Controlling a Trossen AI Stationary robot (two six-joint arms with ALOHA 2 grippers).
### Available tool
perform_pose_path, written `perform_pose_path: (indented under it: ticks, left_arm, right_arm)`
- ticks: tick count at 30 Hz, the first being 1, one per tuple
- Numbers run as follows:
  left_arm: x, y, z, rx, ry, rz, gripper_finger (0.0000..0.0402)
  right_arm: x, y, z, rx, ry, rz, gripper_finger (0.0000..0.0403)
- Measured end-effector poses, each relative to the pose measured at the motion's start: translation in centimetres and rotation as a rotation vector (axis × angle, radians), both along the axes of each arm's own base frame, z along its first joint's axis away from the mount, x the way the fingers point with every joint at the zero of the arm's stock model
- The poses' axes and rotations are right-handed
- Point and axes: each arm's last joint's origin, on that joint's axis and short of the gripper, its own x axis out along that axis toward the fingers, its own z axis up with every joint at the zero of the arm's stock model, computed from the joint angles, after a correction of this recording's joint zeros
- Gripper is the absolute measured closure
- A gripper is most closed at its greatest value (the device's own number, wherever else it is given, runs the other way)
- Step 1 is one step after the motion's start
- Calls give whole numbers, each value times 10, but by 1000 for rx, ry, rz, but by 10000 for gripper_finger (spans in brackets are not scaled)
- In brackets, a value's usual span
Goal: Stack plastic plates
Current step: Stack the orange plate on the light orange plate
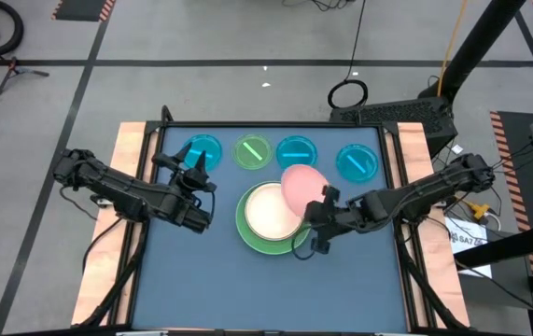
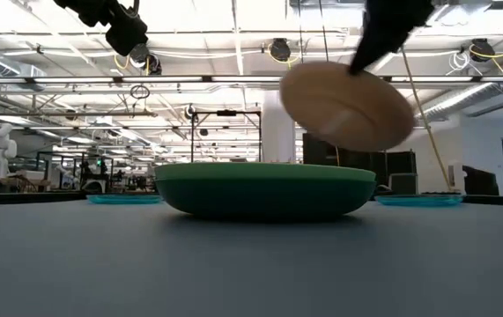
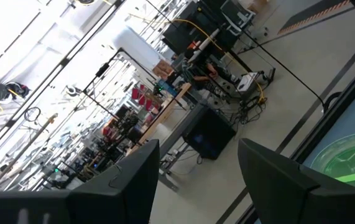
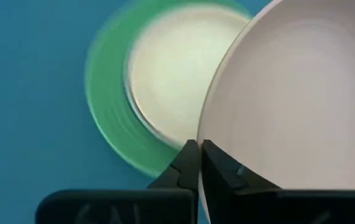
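— One gripper works? 
— Yes: the right gripper (image 4: 197,163) pinches the pink plate (image 1: 301,187) by its rim, tilted above the cream plate (image 1: 268,211) nested in the green plate (image 1: 252,238), seemingly for stacking.
— The left gripper (image 3: 197,180)? 
— Unclenched, waiting aloft beside them.

Blue table (image 1: 201,280) — green plate (image 1: 252,235), four small translucent plates (image 1: 294,152).

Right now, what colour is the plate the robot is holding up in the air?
Pink. The right gripper holds the pink plate by its rim; the high view shows it best.

Pink plate (image 1: 301,184) hangs tilted above cream plate (image 1: 268,211) nested in green plate (image 1: 250,235).
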Motion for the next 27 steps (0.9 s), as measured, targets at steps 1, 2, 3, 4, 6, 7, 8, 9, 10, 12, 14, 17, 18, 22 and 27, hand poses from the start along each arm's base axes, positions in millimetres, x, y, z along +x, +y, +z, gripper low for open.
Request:
perform_pose_path:
  ticks: [1, 2, 3, 4, 6, 7, 8, 9, 10, 12, 14, 17, 18, 22, 27]
  left_arm:
    - [0, 0, 0, 0, 0, 0, 178]
    - [0, 0, 0, 0, 0, 0, 179]
    - [0, 0, 0, 0, -1, 0, 179]
    - [0, 0, 0, 0, -1, 0, 179]
    - [0, 0, 0, -1, -2, 0, 178]
    - [0, 0, 0, 0, -1, 0, 179]
    - [0, 0, 0, 0, -1, 0, 179]
    - [0, 0, 0, -1, -2, 0, 178]
    - [0, 0, 0, -1, -1, 0, 178]
    - [0, 0, 0, 0, -1, 0, 178]
    - [0, 0, 0, -1, -1, 0, 178]
    - [0, 0, 0, 1, 2, 0, 178]
    - [0, 0, 0, 1, 2, 0, 178]
    - [0, 0, 0, 1, 3, 0, 178]
    - [0, 0, 0, 1, 3, 0, 178]
  right_arm:
    - [4, 1, 0, -5, -26, 22, 402]
    - [9, 2, 0, -13, -50, 45, 402]
    - [13, 3, -1, -20, -70, 72, 402]
    - [18, 4, -2, -22, -86, 102, 402]
    - [27, 6, -4, -25, -119, 153, 402]
    - [30, 7, -5, -27, -131, 170, 402]
    - [34, 7, -7, -23, -136, 188, 402]
    - [37, 7, -9, -24, -141, 200, 402]
    - [39, 7, -11, -28, -142, 206, 401]
    - [42, 6, -15, -37, -130, 212, 399]
    - [44, 5, -19, -35, -117, 216, 399]
    - [45, 4, -21, -30, -109, 218, 397]
    - [45, 4, -20, -30, -110, 218, 397]
    - [45, 4, -20, -37, -112, 225, 383]
    - [46, 4, -20, -38, -116, 225, 352]
